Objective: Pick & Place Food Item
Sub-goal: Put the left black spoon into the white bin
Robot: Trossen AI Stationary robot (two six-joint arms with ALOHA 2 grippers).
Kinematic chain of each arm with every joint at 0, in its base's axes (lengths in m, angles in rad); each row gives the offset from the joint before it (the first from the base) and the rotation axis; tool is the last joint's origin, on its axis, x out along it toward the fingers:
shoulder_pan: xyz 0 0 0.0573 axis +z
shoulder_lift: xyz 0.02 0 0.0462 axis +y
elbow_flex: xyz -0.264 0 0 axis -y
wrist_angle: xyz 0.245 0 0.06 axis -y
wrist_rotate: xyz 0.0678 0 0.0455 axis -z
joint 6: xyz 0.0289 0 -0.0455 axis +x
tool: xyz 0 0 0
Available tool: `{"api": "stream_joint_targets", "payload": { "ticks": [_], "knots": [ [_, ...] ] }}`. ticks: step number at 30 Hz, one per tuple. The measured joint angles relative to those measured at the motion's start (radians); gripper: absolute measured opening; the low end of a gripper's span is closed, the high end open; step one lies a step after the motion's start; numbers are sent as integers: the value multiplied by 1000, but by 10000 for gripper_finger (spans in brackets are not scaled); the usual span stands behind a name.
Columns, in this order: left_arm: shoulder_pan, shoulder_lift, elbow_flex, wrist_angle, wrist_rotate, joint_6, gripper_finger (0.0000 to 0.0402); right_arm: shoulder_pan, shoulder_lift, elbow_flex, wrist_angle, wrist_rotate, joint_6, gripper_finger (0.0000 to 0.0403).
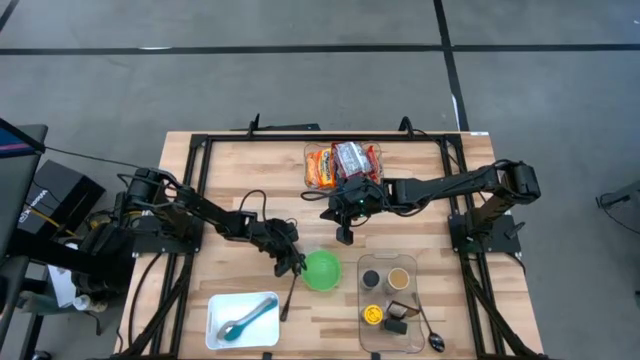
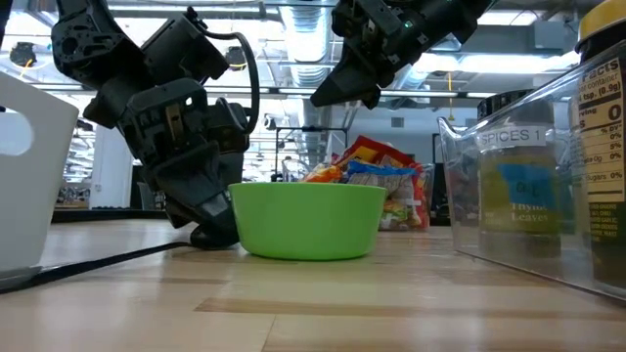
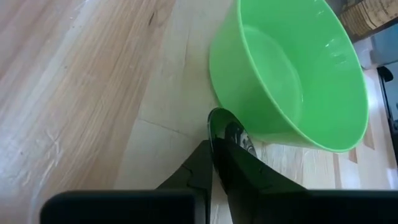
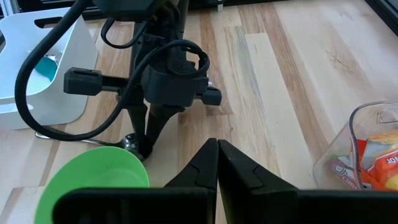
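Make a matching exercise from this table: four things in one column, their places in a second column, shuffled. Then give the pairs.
Things:
1. green bowl
2. teal spoon
3. snack packets
4. left gripper

Places:
A. in the white tray
B. in the clear box at the table's far edge
C. down at the table, right beside the bowl's rim, shut on a metal spoon
D. on the bare wood, between the white tray and the clear spice box

Pairs: 1-D, 2-A, 3-B, 4-C
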Motion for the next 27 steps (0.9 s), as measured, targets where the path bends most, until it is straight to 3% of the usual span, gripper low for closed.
{"api": "stream_joint_targets", "payload": {
  "ticks": [9, 27],
  "knots": [
    [0, -57, 0, -16, -8, 11, 10, 0, 0, 0, 0, 0, 0, 4],
    [0, -428, -3, -89, -55, 198, 3, 0, 0, 0, 2, 0, 0, 4]
  ]
}}
